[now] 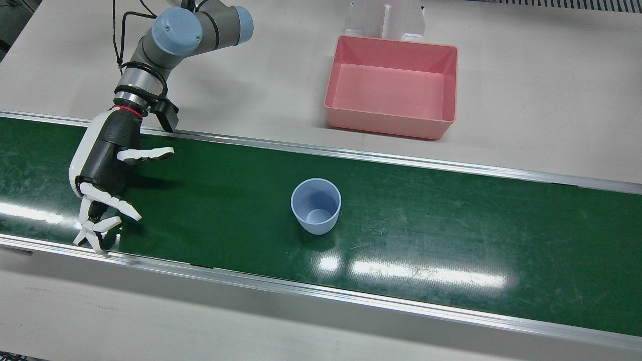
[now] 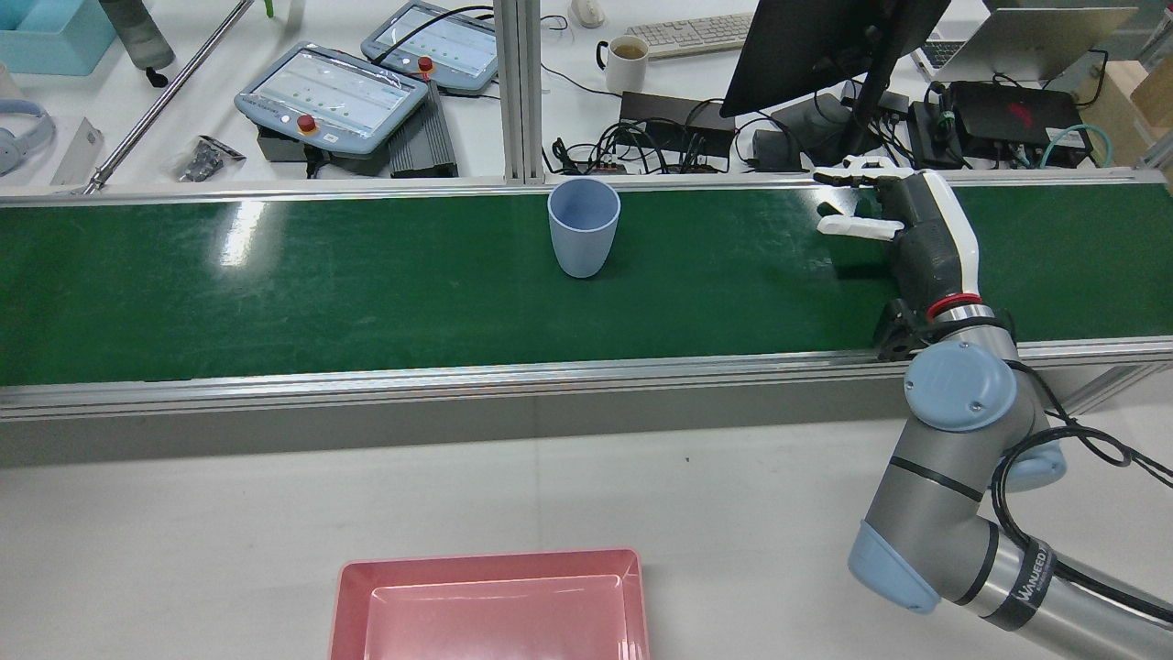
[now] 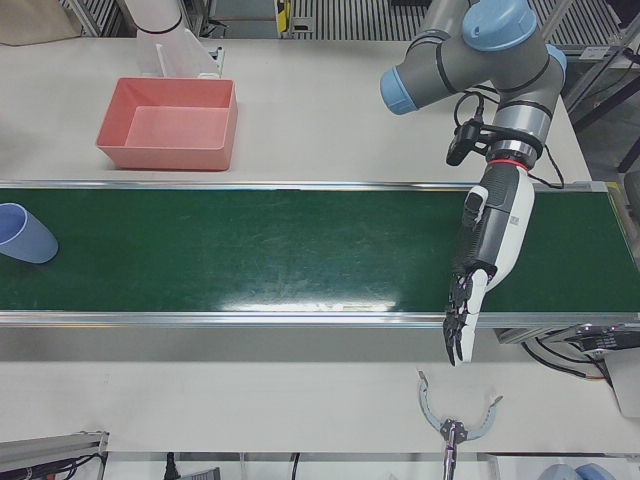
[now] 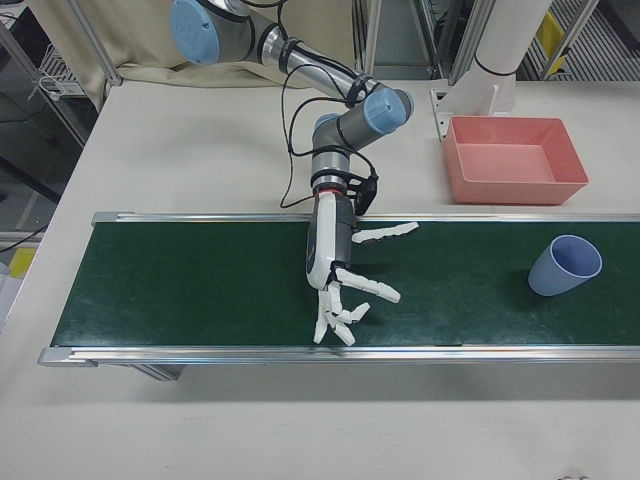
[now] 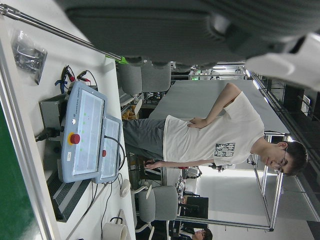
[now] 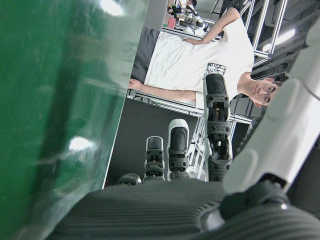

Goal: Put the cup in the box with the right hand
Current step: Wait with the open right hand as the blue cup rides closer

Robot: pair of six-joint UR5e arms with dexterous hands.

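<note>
Glossy green conveyor belt [image 1: 451, 210], scuffed and streaked with lamp glare, edged with dull aluminium rails, laid across a pale grey matt tabletop [image 1: 551, 75].

Low over the belt's far-from-pedestal edge: right hand [image 1: 108, 170], black ribbed palm under a smooth white shell. Fingers [image 1: 108, 203] spread wide and lightly curled, thumb jutting sideways along the belt. Holds nothing.

Well apart from that hand, on its thumb side along the belt: pale blue tapered plastic cup [image 1: 316, 205]. Stands upright, mouth open to the ceiling, round rim, smooth matt wall, touched by nothing.

Farther out the same way, off the belt on the tabletop towards the pedestals: shallow pink rectangular plastic box [image 1: 391, 90] with sloped walls and rounded corners.

Beyond cup and box, seen from the left-front camera: left hand [image 3: 485, 240], same black-and-white build. Stretched nearly straight across the belt, fingertips past the rail, grasping nothing.
</note>
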